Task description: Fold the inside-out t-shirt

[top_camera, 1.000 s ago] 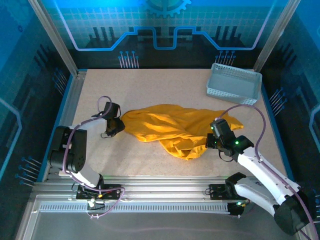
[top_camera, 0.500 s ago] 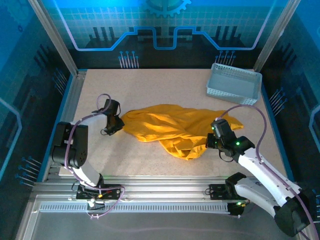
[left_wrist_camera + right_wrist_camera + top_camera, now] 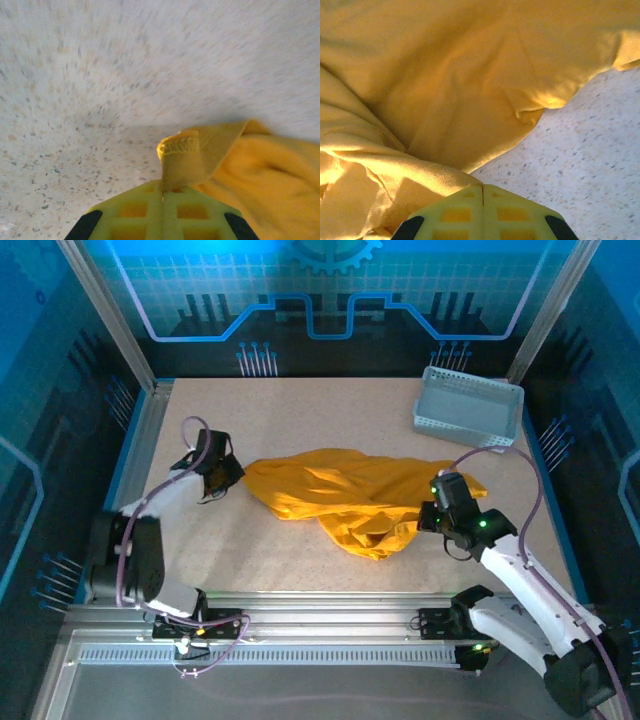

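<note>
— What was different from a second before?

— The left gripper (image 3: 230,476) had risen and moved a little farther from the bases, and its arm had swung out with it. The right gripper (image 3: 428,519) had hardly shifted, only edging slightly to the right.

— Were they holding anything?

— Both had their fingers pressed together. In the left wrist view a stitched hem (image 3: 179,146) stuck up from between the closed fingers, so that corner was firmly pinched. In the right wrist view the fingers met along a thin seam with a fold of cloth bunched right at their tips. It looked gripped, though I couldn't tell how much cloth was inside.

— Where was the inside-out t-shirt (image 3: 350,495)?

— Lying crumpled across the middle of the table (image 3: 300,410), strung between the two grippers, with a loose lobe sagging toward the near edge. The grey basket (image 3: 467,407) stood well apart at the far right corner.

— So what did the move amount to?

— I'd say the left arm was taking up slack, lifting its end while the right end was anchored. The shirt's left tip looked a touch more lifted than before, but the body was wrinkled and doubled on itself. By my reckoning the task was at the spreading stage: no fold had been made yet, and more stretching would be needed before one could
</note>
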Robot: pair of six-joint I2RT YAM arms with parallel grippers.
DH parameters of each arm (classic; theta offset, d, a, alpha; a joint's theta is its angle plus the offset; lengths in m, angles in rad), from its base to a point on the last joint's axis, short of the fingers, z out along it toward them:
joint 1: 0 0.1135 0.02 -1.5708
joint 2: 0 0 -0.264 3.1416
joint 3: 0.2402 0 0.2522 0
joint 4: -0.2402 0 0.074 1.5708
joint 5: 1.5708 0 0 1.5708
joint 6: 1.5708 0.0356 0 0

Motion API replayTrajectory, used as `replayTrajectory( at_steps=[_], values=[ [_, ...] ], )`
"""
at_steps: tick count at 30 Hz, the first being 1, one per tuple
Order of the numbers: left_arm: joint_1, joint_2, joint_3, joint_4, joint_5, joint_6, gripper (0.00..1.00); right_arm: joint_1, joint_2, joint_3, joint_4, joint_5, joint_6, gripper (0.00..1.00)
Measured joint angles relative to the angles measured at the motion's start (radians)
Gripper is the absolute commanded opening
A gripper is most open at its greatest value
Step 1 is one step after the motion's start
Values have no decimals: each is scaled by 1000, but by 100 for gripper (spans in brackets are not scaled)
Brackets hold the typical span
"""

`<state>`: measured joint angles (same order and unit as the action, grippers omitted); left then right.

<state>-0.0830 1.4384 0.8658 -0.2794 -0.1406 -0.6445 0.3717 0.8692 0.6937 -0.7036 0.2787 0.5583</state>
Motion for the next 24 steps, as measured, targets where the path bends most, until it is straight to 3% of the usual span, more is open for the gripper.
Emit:
replayTrajectory(
  at_steps=[8, 13, 16, 21, 24],
  values=[
    [0, -502, -11, -50, -106, 19, 0, -189, -11, 241, -57, -45, -90, 0],
    [0, -638, 44, -89, -149, 45, 0, -203, 25, 408, -38, -125, -130, 0],
    [3, -550, 87, -89, -149, 53, 0, -202, 95, 440, 3, -179, -142, 0],
    [29, -151, 150, -98, -28, 45, 0, -171, 412, 493, 26, -201, -157, 1],
    [35, -3, 131, -126, 23, 38, 0, -145, 576, 529, 24, -189, -169, 15]
  ],
)
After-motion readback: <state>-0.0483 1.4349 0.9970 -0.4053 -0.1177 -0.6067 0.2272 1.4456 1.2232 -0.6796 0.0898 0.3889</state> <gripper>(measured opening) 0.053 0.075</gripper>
